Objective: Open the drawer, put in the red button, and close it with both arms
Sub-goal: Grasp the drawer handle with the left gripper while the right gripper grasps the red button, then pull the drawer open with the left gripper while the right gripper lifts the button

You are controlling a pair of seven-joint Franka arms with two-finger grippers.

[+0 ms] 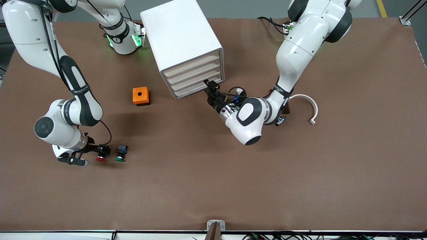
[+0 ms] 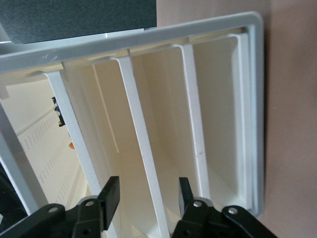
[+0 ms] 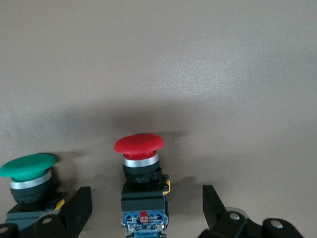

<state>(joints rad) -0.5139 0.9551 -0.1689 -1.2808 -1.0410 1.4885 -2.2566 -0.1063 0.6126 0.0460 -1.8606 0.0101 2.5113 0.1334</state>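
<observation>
The white cabinet (image 1: 181, 36) stands near the robots' bases, and its four cream drawers (image 1: 191, 65) all look shut. My left gripper (image 1: 210, 87) is at the drawer fronts, at their end toward the left arm. In the left wrist view it (image 2: 148, 184) is open, with one drawer front's edge (image 2: 143, 148) between its fingers. I cannot tell which drawer. The red button (image 1: 100, 158) lies on the table beside the green button (image 1: 120, 157). My right gripper (image 1: 104, 151) is open around the red button's body. In the right wrist view the red cap (image 3: 139, 144) sits just ahead of the gripper (image 3: 144, 196).
An orange block with a hole (image 1: 141, 96) lies beside the cabinet toward the right arm's end. A white curved piece (image 1: 308, 106) lies by the left arm's elbow. The green button (image 3: 28, 166) stands close to one right finger.
</observation>
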